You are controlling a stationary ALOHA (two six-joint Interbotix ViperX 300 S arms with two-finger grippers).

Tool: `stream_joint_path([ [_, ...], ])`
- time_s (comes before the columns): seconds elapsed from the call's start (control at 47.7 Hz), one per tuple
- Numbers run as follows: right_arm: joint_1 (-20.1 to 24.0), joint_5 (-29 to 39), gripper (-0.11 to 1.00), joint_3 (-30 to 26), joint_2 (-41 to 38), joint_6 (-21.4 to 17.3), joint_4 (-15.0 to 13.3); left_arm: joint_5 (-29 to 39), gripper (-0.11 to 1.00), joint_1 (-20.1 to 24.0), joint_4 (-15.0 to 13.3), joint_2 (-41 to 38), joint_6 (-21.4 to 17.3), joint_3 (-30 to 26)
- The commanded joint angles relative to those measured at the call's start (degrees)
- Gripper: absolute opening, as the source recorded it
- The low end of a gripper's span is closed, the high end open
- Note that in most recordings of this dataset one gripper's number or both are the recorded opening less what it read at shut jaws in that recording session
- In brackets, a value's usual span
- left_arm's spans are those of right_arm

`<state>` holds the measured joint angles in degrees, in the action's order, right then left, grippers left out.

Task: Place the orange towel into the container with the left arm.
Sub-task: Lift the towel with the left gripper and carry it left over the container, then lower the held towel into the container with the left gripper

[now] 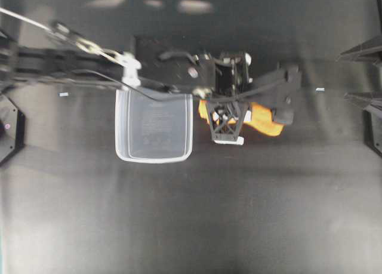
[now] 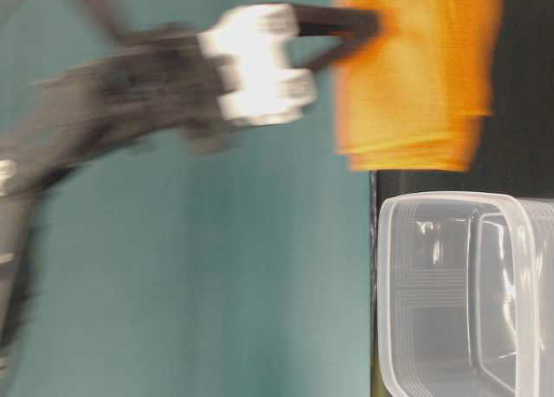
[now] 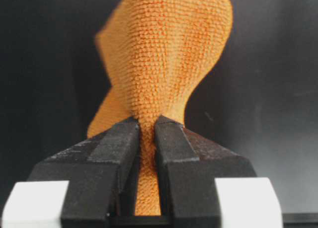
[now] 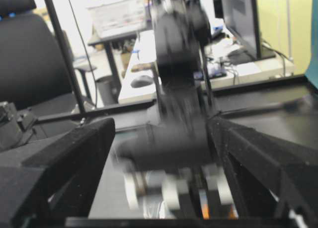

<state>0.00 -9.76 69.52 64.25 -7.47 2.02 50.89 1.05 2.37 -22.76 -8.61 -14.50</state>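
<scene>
The orange towel hangs pinched between the jaws of my left gripper, which is shut on it. In the overhead view the left gripper holds the towel just right of the clear plastic container, which stands empty on the black table. The table-level view shows the blurred gripper gripping the towel beside the container. My right gripper is open and empty at the right edge; in its wrist view its fingers stand wide apart.
The left arm stretches across the back of the table from the left and shows as a blur in the right wrist view. Small white marks lie on the black tabletop.
</scene>
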Motion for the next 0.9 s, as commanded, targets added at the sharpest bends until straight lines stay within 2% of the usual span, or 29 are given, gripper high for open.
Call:
stream_joint_path([
  [0.0,0.09,-0.26,0.76,-0.44,-0.35,0.00,0.09,4.48,0.06,-0.09,0.26,7.12,0.18,-2.46],
  [0.21,0.09,-0.26,0.76,-0.44,-0.26,0.00,0.09,15.73,0.06,0.35,0.18,15.64,1.14,2.02],
  [0.377,0.09,-0.26,0.76,-0.44,-0.26,0.09,0.09,17.75,0.06,0.35,0.26,20.65,1.14,10.90],
  [0.503,0.09,-0.26,0.77,-0.26,-0.26,0.18,0.09,13.54,0.06,0.88,0.26,24.61,1.14,19.78],
  [0.671,0.09,-0.26,0.76,0.00,-0.26,0.09,0.09,3.43,0.06,0.79,0.18,29.09,0.79,31.03],
  [0.881,-0.35,-0.26,0.76,0.35,-0.35,0.09,0.09,-5.62,0.06,0.62,0.26,29.53,0.70,37.97],
])
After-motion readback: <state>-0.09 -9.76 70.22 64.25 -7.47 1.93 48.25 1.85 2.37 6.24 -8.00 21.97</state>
